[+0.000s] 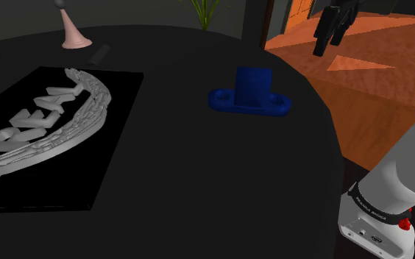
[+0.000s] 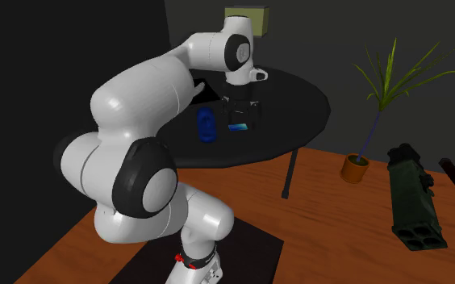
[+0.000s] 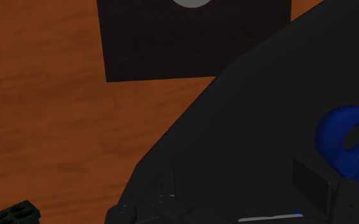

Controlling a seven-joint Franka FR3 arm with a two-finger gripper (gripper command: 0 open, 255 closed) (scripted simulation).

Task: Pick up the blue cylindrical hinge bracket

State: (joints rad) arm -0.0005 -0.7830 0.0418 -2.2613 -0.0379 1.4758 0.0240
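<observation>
Blue hinge bracket (image 1: 250, 94) sits on the black tabletop (image 1: 199, 176) in the shoulder view; the hand (image 1: 332, 45) hangs up to its right, fingers apart, empty. Second exterior view: it lies just beside the hand. Wrist view: it rests near the tabletop's edge, beside wooden floor (image 3: 51, 121).

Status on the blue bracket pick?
Hand open, up high, holding nothing. Blue bracket sits on the black table, untouched, below and to the shoulder view's left of the hand. Nothing in between.
</observation>
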